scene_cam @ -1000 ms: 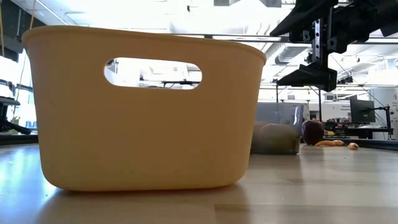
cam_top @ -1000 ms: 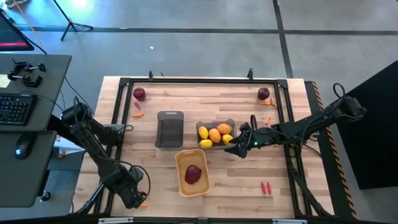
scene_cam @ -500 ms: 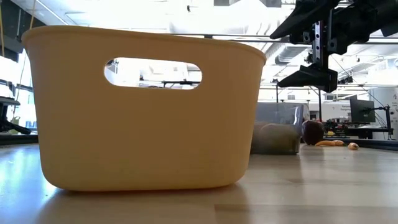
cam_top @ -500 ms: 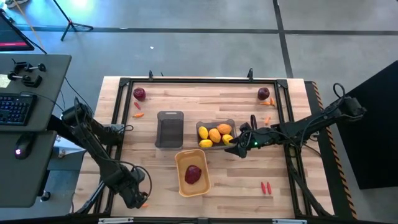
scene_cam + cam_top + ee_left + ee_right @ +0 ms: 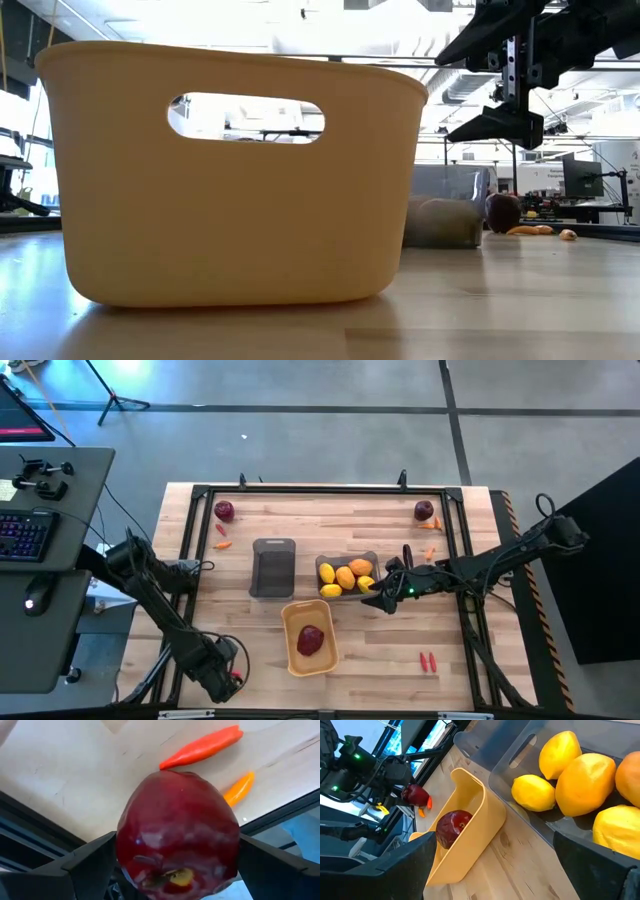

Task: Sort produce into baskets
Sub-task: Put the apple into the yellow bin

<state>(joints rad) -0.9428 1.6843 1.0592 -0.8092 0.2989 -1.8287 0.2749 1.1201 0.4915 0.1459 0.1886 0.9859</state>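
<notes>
Down at the table's (image 5: 340,495) front left corner, a dark red apple (image 5: 178,834) is gripped between the fingers of the left hand (image 5: 228,678), with two small carrots (image 5: 202,748) lying on the wood just beyond it. Another red apple (image 5: 311,640) is seen inside the yellow basket (image 5: 290,660) near the front edge. The right hand (image 5: 377,597) is held wide and empty beside the grey basket (image 5: 322,565) of lemons (image 5: 345,577) at mid-table.

Grey tiled floor (image 5: 330,430), grey desk (image 5: 50,570) with keyboard (image 5: 25,532) and mouse (image 5: 36,597), bright ceiling lights (image 5: 300,20)
</notes>
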